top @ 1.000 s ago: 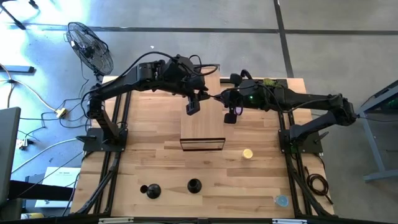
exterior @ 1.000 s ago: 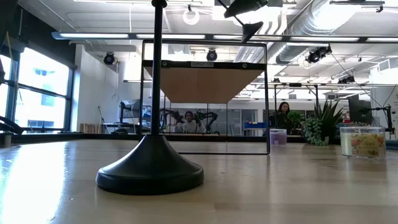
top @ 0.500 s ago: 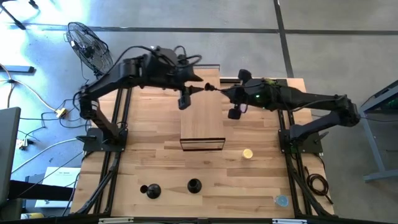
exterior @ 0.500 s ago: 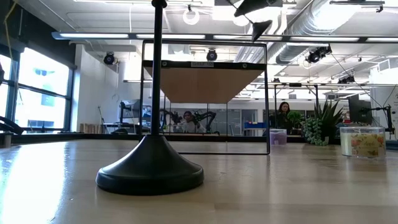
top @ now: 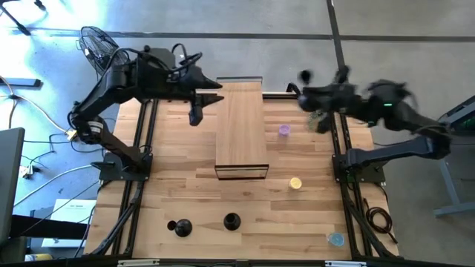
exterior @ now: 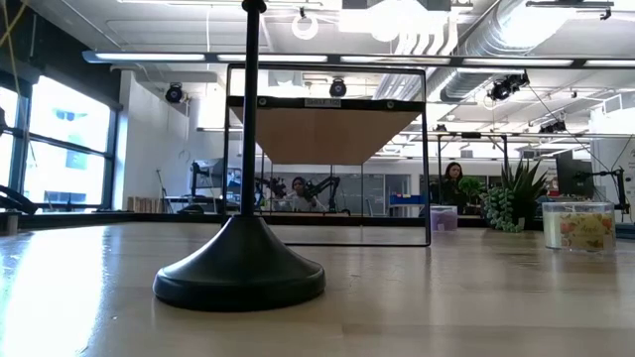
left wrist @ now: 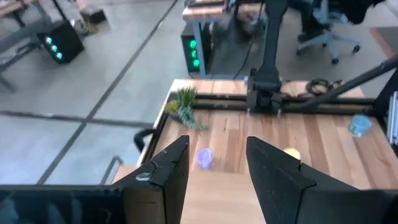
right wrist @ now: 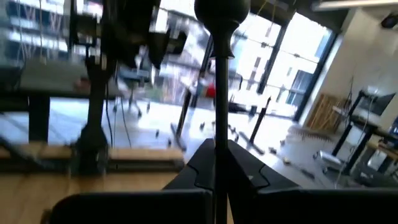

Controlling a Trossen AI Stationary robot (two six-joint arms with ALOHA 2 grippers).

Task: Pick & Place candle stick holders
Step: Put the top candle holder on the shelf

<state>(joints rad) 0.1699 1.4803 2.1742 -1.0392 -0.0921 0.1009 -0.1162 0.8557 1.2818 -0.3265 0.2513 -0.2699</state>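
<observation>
My right gripper (right wrist: 219,167) has its fingers pressed together on the thin stem of one candle stick holder (right wrist: 220,93). The stem rises upright out of the pinch in the right wrist view, with a rounded end near the top edge. From overhead, the right arm (top: 386,104) lies in the upper right of the frame, over the table's far right corner.

The left gripper (left wrist: 214,174) hangs at the upper left of the overhead frame, beside the long wooden shelf (top: 240,126). Its fingers are spread and nothing is between them. Past them I see a purple cup (left wrist: 204,158), a green plant sprig (left wrist: 185,106) and a yellow piece (left wrist: 291,153) on the table top.

The other two candle stick holders sit near the bottom edge of the overhead frame: the left-hand holder (top: 179,228) and the right-hand holder (top: 231,221), apart from each other. One round black base fills the lower left of the low view, and I cannot tell which holder it belongs to.
</observation>
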